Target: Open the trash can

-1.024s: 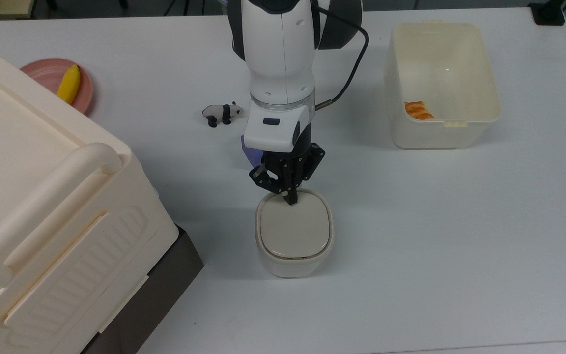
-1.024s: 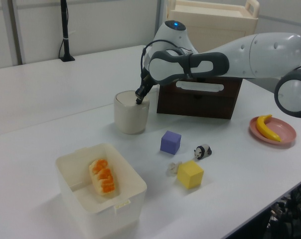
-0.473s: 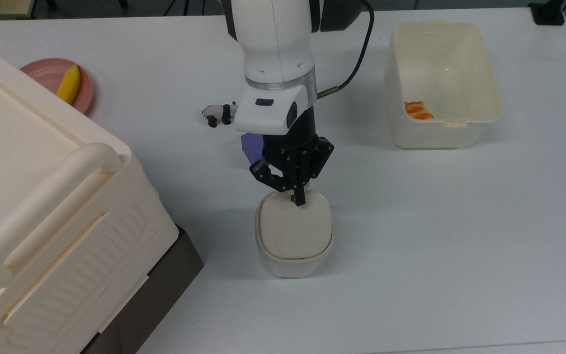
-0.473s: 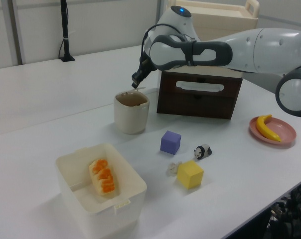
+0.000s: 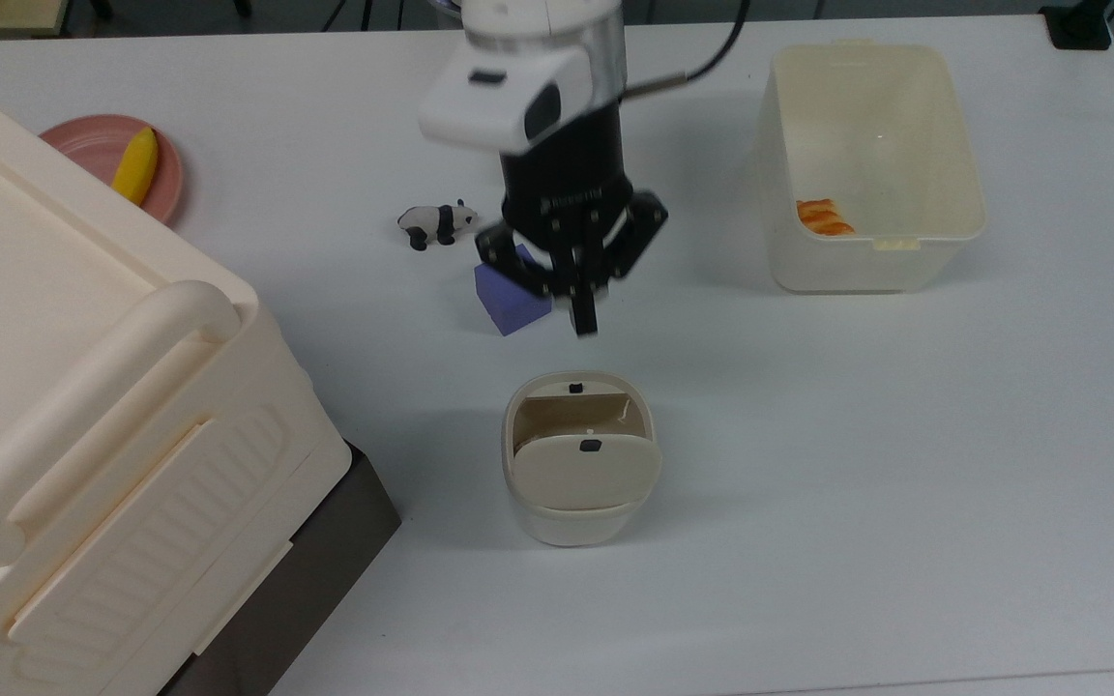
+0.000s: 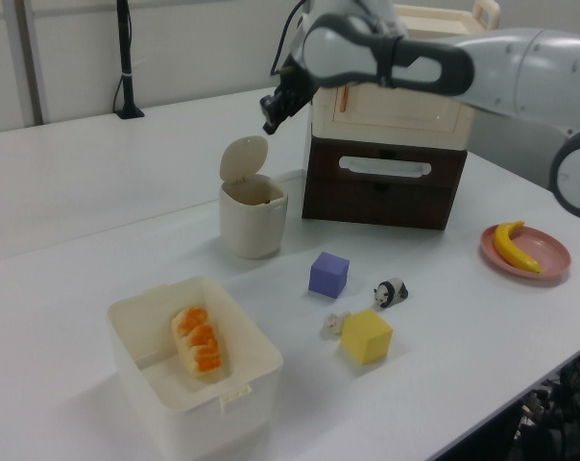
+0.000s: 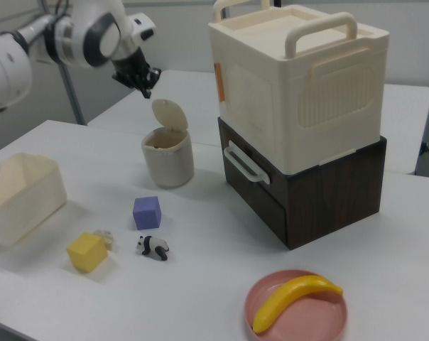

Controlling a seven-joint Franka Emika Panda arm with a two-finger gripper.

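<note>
The trash can (image 5: 576, 520) is a small cream-white bin near the middle of the table. Its beige lid (image 5: 581, 474) stands swung up on its hinge, so the inside shows. A small black button (image 5: 574, 388) sits on the rim facing the arm. In the left view the lid (image 6: 244, 158) rises upright behind the can's mouth (image 6: 254, 195). My gripper (image 5: 584, 324) hangs shut and empty in the air, well above the can and off its button side. It is seen above the lid in the left view (image 6: 269, 123) and the right view (image 7: 146, 91).
A purple cube (image 5: 509, 302) and a toy panda (image 5: 436, 222) lie beneath the arm. A yellow cube (image 6: 367, 336) is nearby. A lidless tub (image 5: 871, 242) holding orange food stands at the top view's right. A large cream box (image 5: 83, 387) and a pink plate (image 5: 83, 145) with a banana (image 5: 136, 164) are at the top view's left.
The lid has sprung from closed to fully upright. My gripper has lifted off the can's rim, rising almost straight up.
</note>
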